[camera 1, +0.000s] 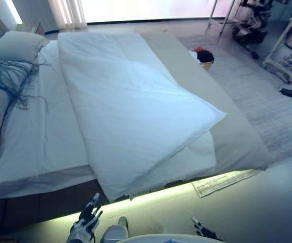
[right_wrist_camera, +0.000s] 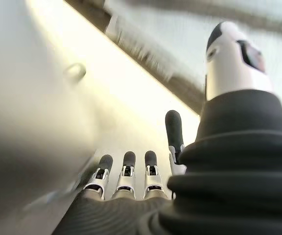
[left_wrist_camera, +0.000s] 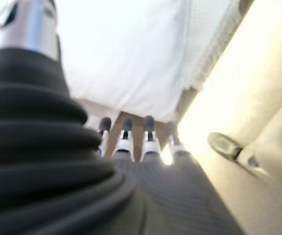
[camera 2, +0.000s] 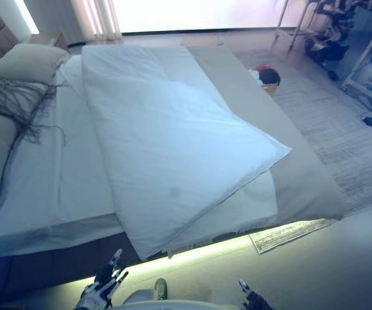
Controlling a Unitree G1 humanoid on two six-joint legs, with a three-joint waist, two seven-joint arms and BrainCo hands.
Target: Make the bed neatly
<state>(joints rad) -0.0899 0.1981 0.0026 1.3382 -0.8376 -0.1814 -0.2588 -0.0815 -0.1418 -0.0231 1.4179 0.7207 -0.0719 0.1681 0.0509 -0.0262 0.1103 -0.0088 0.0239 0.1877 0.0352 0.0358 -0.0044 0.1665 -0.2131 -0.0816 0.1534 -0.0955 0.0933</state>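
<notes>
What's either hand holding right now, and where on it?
Nothing. The left hand and right hand hang open over the floor beside the bed, clear of the white duvet.

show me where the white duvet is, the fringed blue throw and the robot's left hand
white duvet (camera 1: 131, 106): left eye view, middle of its folded top layer.
fringed blue throw (camera 1: 4, 76): left eye view, its woven part by the pillows.
left hand (camera 1: 85, 223): left eye view, its open fingers, below the bed's edge.

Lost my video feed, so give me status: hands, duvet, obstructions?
Left hand and right hand both open, low by the bed's near side, holding nothing. White duvet lies crooked, folded over itself, corner overhanging the near edge. Nothing blocking the reach.
</notes>
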